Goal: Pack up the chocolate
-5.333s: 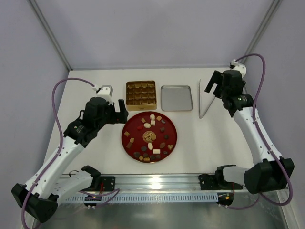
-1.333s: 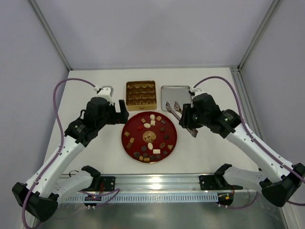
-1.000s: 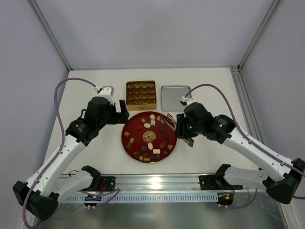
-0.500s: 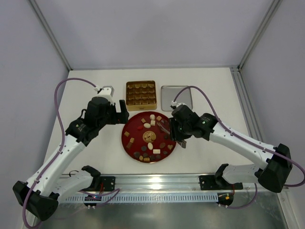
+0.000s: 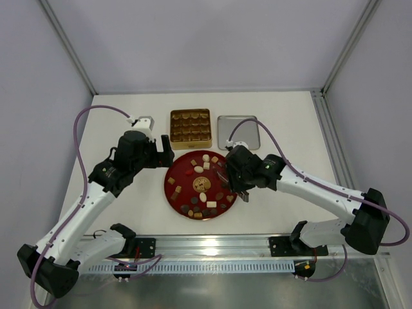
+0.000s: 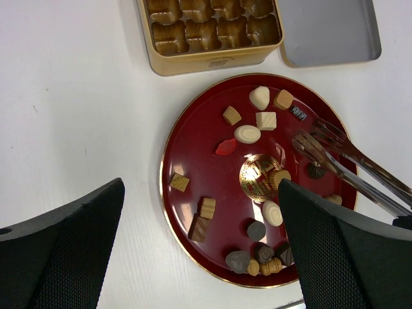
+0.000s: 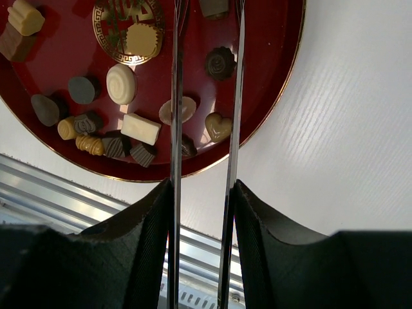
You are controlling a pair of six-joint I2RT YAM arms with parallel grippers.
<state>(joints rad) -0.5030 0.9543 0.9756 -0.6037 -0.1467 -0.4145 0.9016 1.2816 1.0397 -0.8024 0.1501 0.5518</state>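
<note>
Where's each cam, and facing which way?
Top external: above, behind the bases, looking down at the table; left arm, right arm show.
Left wrist: on the left arm, facing down at the plate and gold box; open left tool frames it.
Right wrist: on the right arm, facing down along the tongs to the plate's edge; right tool grips them.
Shared: both wrist views show plate, chocolate, tongs.

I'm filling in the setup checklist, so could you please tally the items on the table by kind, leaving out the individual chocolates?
red round plate: 1
gold compartment box: 1
silver tin lid: 1
metal tongs: 1
Total: 4
</note>
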